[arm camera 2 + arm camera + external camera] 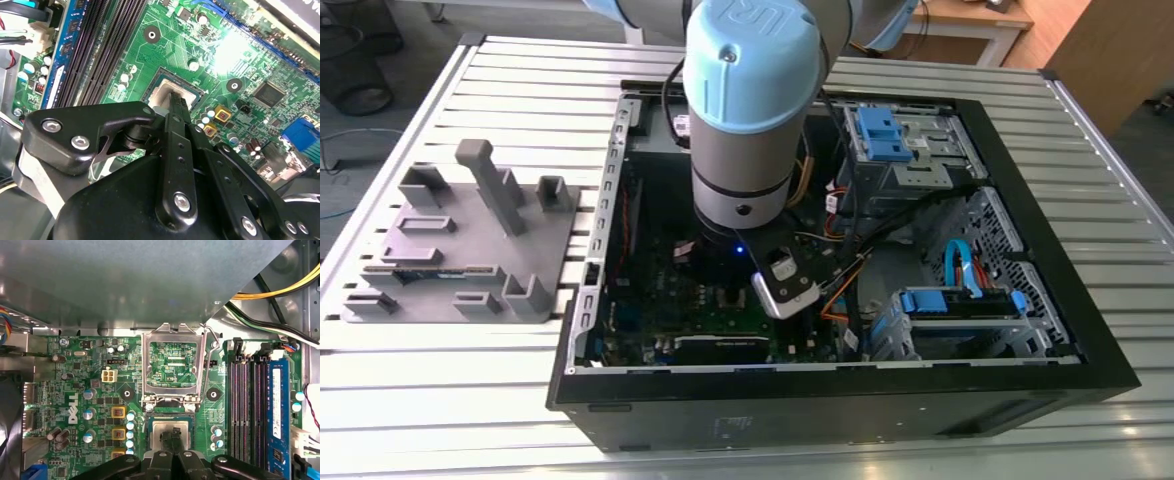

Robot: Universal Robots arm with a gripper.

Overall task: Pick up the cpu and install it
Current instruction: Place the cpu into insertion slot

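Note:
The cpu (158,427), a small silvery square, lies flat in the dark socket of the green board (75,390); in the second wrist view the cpu (157,96) shows pale under the black finger. My gripper (171,433) hangs right over the chip's middle with its two black fingers pressed together and their tips at or just above the metal top. Nothing sits between them. The socket's metal load plate (172,365) stands flipped open beside the chip. In the exterior view the arm (747,120) reaches straight down into the open computer case (1067,300).
Black memory slots (247,410) and a blue memory stick (276,415) run along one side of the socket. Yellow and black cables (280,287) cross the case wall. A grey plastic holder (467,240) sits on the slatted table at the exterior view's left.

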